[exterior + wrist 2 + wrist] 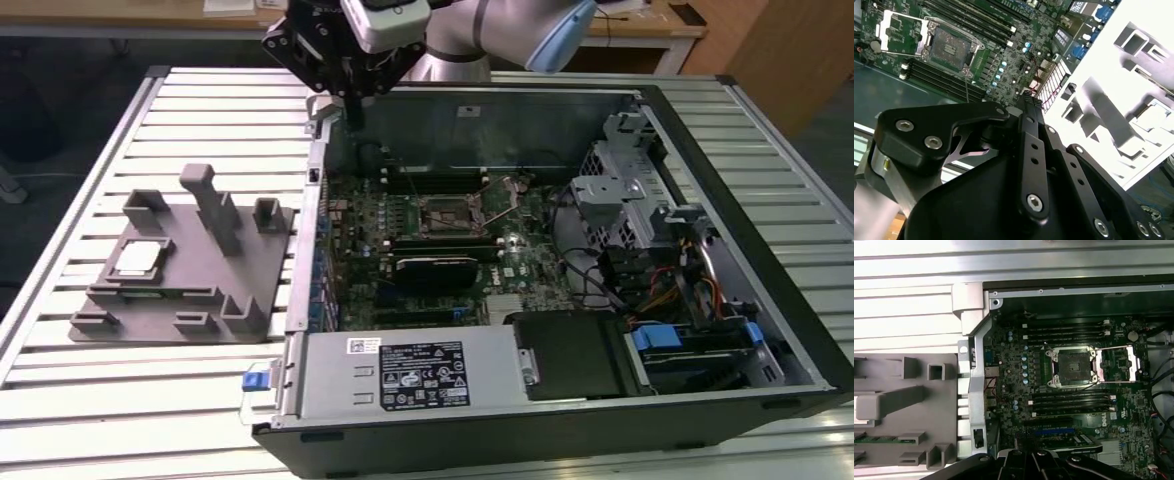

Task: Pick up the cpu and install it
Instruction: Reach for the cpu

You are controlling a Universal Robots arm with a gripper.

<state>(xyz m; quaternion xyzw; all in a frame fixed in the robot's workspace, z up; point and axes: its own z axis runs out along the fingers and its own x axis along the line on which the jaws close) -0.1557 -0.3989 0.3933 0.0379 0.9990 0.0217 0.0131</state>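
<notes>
One cpu (138, 258) rests on the grey fixture (147, 305), at nine o'clock from the computer case (534, 435) in the exterior view. My tool (355, 115) hangs at the case's eleven o'clock corner, pinched narrow, empty.

Table (80, 400): silvery-white, ribbed in long parallel slats. Fixture (160, 305): plain matte grey all over. Cpu (138, 258): silvery-white top, thin tan-green rim. Computer case (534, 440): black outside, bare grey metal inside. Motherboard (521, 265): dark green, speckled with small silver and pale-blue parts. Socket (1074, 367): dark centre, shiny silver frame. Memory slots (1069, 401): black, in parallel rows. Power supply (334, 385): light grey with a black-and-white label. Clip (258, 378): bright blue. Drive tabs (661, 338): blue too. Arm (494, 25): silver-grey, pale-blue cap. Gripper (355, 112): black, silver screw heads. Desk (120, 18): tan wood.
</notes>
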